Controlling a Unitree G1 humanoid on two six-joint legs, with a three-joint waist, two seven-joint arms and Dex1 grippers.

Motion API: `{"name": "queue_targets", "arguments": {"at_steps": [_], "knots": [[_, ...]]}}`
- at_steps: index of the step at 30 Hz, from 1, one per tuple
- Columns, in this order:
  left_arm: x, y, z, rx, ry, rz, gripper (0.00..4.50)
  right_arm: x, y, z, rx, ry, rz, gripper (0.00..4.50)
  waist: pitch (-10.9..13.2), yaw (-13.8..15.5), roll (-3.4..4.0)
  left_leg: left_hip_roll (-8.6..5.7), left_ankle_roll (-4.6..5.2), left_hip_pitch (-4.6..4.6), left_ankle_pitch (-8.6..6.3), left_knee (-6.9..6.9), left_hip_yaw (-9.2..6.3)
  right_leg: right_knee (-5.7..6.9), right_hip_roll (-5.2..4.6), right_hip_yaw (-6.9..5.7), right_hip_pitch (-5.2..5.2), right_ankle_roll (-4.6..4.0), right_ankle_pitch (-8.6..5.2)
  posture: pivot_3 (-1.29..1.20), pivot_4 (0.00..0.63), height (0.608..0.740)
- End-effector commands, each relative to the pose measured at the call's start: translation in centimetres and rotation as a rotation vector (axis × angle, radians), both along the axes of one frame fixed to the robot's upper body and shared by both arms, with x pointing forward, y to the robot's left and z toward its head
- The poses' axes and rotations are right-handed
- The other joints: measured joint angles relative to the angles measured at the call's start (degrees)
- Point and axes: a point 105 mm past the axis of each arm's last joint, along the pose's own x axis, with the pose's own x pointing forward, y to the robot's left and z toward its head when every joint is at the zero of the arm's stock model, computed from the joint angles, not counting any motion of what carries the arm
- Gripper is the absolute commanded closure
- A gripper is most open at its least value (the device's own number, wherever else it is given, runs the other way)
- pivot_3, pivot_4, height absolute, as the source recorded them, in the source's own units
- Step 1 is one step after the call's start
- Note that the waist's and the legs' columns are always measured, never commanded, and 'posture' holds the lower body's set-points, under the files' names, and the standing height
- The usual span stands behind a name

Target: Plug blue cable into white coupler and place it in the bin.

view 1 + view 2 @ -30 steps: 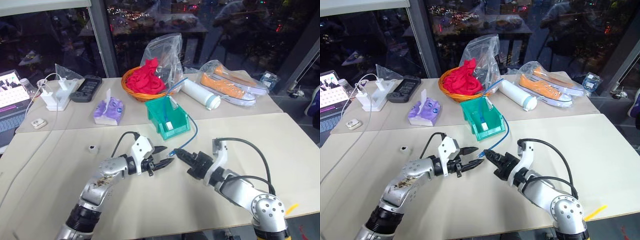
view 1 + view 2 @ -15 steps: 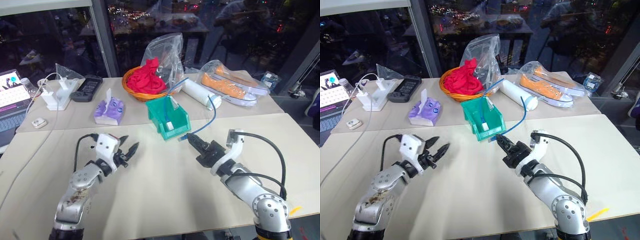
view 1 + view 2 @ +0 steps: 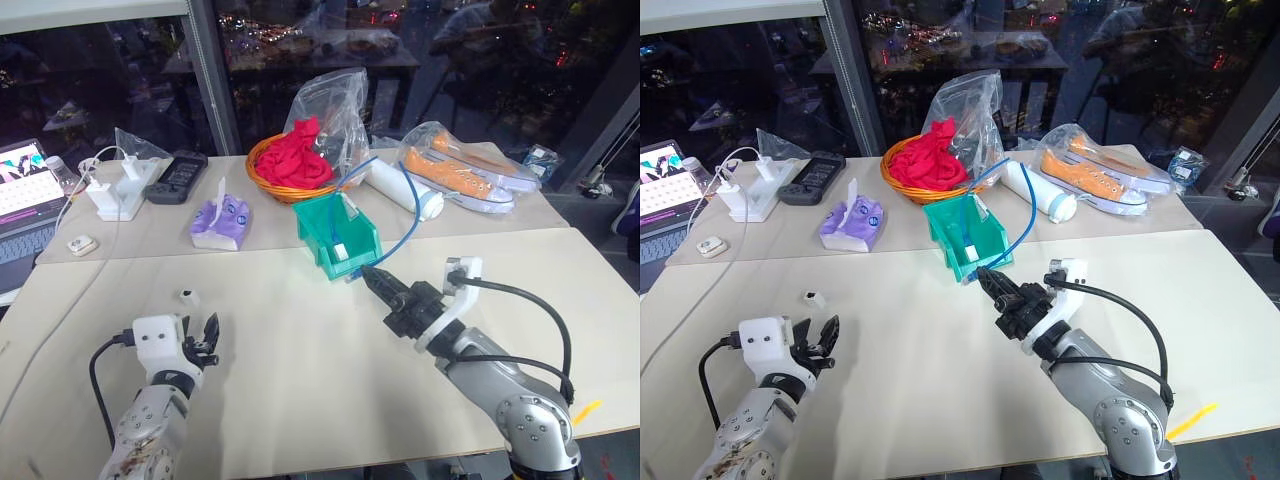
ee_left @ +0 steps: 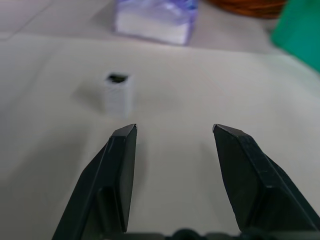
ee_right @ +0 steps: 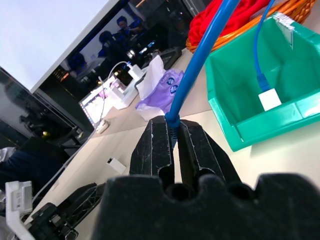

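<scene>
The tiny white coupler (image 3: 186, 296) stands alone on the near table; in the left wrist view the coupler (image 4: 118, 92) is just ahead of the fingers, slightly to one side. My left gripper (image 3: 205, 328) hovers open and empty a short way before it. My right gripper (image 3: 368, 272) is shut on the blue cable (image 3: 412, 215) close to its free end, right at the teal bin's (image 3: 358, 228) front lip. The cable arcs up and back over the bin, and its other end drops inside to a small white piece (image 5: 270, 99).
Behind the bin stand an orange basket of red cloth (image 3: 290, 165), a white cylinder (image 3: 400, 190) and bagged orange shoes (image 3: 460, 170). A purple tissue pack (image 3: 218, 222), white chargers (image 3: 118, 190) and a laptop (image 3: 20, 200) are at the far left.
My left arm has swung away from the middle, left and down toward the coupler. The right gripper has risen slightly toward the bin with the cable.
</scene>
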Motion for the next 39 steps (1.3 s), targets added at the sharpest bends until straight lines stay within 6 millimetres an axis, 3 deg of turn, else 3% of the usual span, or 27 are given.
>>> {"name": "queue_targets", "arguments": {"at_steps": [1,3,6,11,16,21,28,31,39], "knots": [[0.5,1.4,-0.4,0.003,0.002,-0.002,0.4,-0.4,0.7,0.9,-0.004,-0.046,0.03,4.5,0.0,-0.1,0.0,0.0,0.0,0.0,0.0,0.0,0.0,0.0,0.0,0.0,-0.01,0.0,0.0,0.0,0.15,0.732],[1.0,1.7,-1.0,0.01,0.023,-0.017,0.04,-0.4,0.8,0.9,-0.006,-0.048,0.031,4.5,0.0,0.0,0.0,0.0,0.0,-0.01,0.0,0.0,0.0,0.0,0.0,-0.01,-0.01,0.0,0.0,0.0,0.15,0.732],[2.0,3.4,-1.6,0.024,0.036,0.019,0.04,-0.4,1.0,1.0,-0.004,-0.051,0.029,4.5,0.0,0.1,0.0,0.0,-0.02,0.02,0.01,0.0,-0.01,0.01,0.0,-0.02,0.02,0.0,0.0,0.0,0.15,0.732],[3.2,3.7,-2.4,0.05,0.037,-0.06,0.04,0.0,0.8,1.1,0.009,-0.045,0.002,4.5,0.0,-0.1,0.05,0.0,-0.03,0.09,0.01,-0.05,0.0,0.01,0.0,-0.01,0.01,-0.01,0.0,0.0,0.15,0.732],[4.6,5.3,-2.6,0.072,0.032,-0.049,0.04,0.3,0.5,1.3,0.01,-0.046,-0.02,4.5,0.0,0.0,0.07,0.0,-0.04,0.13,0.02,-0.05,0.0,0.03,0.0,0.0,0.05,-0.01,0.0,0.0,0.15,0.732],[6.2,4.9,-2.2,0.073,0.026,-0.112,0.04,0.3,0.3,1.6,0.03,-0.045,-0.033,4.5,0.0,-0.1,0.07,0.0,-0.05,0.23,0.03,-0.06,0.0,0.07,0.0,0.0,0.11,-0.02,0.0,0.0,0.15,0.732],[7.0,4.0,-2.2,0.061,0.02,-0.163,0.04,0.1,0.2,1.6,0.027,-0.037,-0.034,4.5,0.0,0.0,0.08,0.0,-0.05,0.22,0.03,-0.07,0.0,0.04,0.0,0.0,0.1,-0.02,0.01,0.0,0.15,0.732],[6.6,3.2,-2.4,0.045,0.02,-0.186,0.71,0.1,0.3,1.6,0.021,-0.035,-0.035,4.5,0.0,0.0,0.08,0.0,-0.05,0.22,0.03,-0.07,0.0,0.04,0.0,0.0,0.1,-0.01,0.0,0.0,0.15,0.732],[6.1,2.2,-2.5,0.033,0.024,-0.207,3.47,0.2,0.4,1.4,0.006,-0.027,-0.021,4.5,0.0,0.0,0.08,0.0,-0.04,0.22,0.02,-0.09,0.0,0.0,0.0,0.02,0.1,-0.01,0.0,0.0,0.15,0.732]]}}
